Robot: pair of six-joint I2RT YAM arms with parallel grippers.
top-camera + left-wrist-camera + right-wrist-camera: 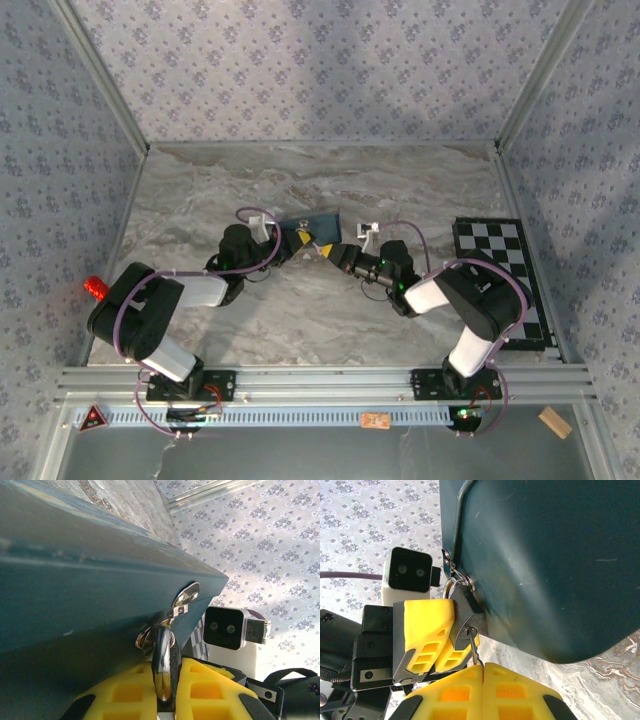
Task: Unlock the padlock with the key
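Right at the near edge of the table (300, 330) the two arms reach in from their bases and meet around the middle of the marbled top. The right gripper (482, 675) has its yellow fingers pressed together on the key (474, 652), whose thin metal blade stands out of them and sits in the end of the padlock (465, 607). The left gripper (167, 685) comes from the other side, its yellow fingers closed on the small black body of the padlock, so both pincers are narrow and each is holding something. The padlock hangs by its pale shackle from the metal hasp (185, 596) on the side of the dark blue box (545, 555), which lies just beyond the two grippers, a little toward the far edge. A checkerboard (500, 290) lies along the right edge of the table, well apart from the box. A red knob (95, 288) shows at the left edge, and a small wooden block (553, 422) lies beyond the rail by the near right corner.
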